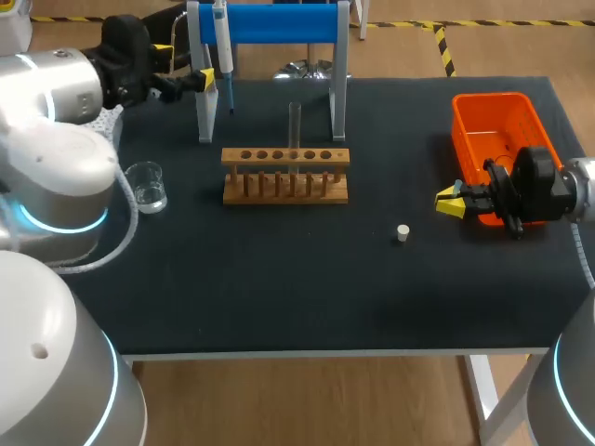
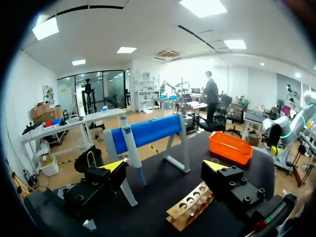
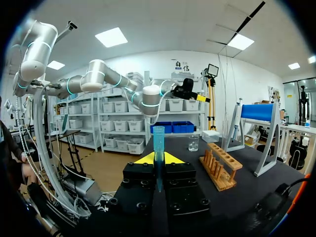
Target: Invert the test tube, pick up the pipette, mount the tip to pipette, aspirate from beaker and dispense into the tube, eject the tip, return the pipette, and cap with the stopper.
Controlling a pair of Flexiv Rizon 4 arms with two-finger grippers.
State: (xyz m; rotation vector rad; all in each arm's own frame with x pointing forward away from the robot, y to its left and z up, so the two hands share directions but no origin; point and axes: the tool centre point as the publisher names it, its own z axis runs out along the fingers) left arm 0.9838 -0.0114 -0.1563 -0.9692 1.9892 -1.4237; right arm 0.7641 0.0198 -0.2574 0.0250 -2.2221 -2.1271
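The white and blue pipette (image 1: 223, 51) (image 2: 131, 148) hangs on the blue-barred stand (image 1: 279, 23). My left gripper (image 1: 206, 82) (image 2: 165, 165) is open just left of the pipette, which is ahead of its fingers and nearer one of them. A clear test tube (image 1: 295, 130) stands upright in the wooden rack (image 1: 285, 174) (image 3: 219, 168). The beaker (image 1: 146, 186) (image 3: 193, 143) sits left of the rack. A white stopper (image 1: 403, 233) lies on the mat. My right gripper (image 1: 451, 200) (image 3: 158, 159) hovers by the orange bin, shut on a thin blue pipette tip (image 3: 158, 145).
An orange bin (image 1: 497, 139) (image 2: 229, 148) stands at the right of the table, just behind my right gripper. The stand's white legs (image 1: 339, 93) rise behind the rack. Dark mat (image 1: 279, 279) stretches bare in front of the rack.
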